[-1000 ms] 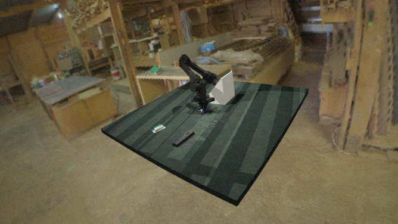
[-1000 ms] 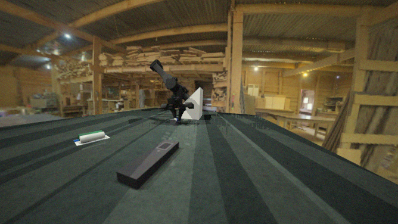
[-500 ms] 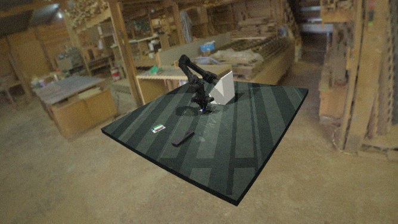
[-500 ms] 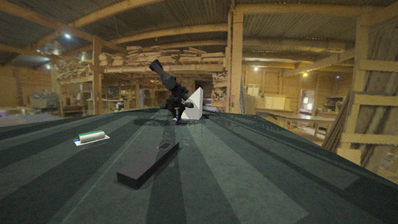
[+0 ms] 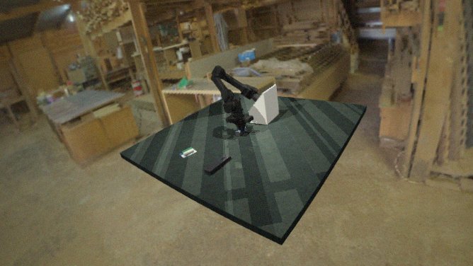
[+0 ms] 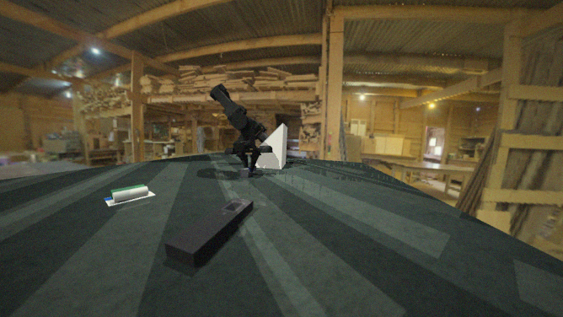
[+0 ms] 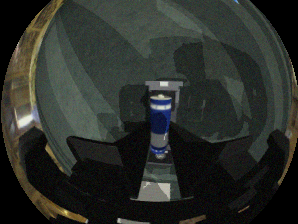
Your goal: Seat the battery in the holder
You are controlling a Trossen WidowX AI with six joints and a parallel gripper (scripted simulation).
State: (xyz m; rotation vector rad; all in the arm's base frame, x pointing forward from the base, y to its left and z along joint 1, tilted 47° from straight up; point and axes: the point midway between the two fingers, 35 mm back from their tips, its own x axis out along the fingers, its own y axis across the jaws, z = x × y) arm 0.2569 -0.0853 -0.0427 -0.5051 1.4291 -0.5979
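Observation:
The battery (image 7: 160, 119) is blue with pale bands and stands out between the fingers in the wrist view, its small pale nub toward the top of that view. My gripper (image 7: 158, 124) (image 5: 241, 131) (image 6: 251, 169) is shut on it, low over the table. The grey holder (image 7: 172, 85) (image 6: 243, 172) lies directly below the battery. Its end wall shows just beyond the nub end and part of a side wall shows to the right. The battery looks nearly in line with the holder. The fingers hide much of the holder, and whether the battery touches its floor cannot be told.
A white wedge-shaped block (image 5: 270, 106) (image 6: 280, 147) stands close beside the arm. A long dark box (image 5: 217, 165) (image 6: 209, 233) with a small recess lies toward the front. A small white, green and blue item (image 5: 188, 152) (image 6: 131, 194) lies to its left.

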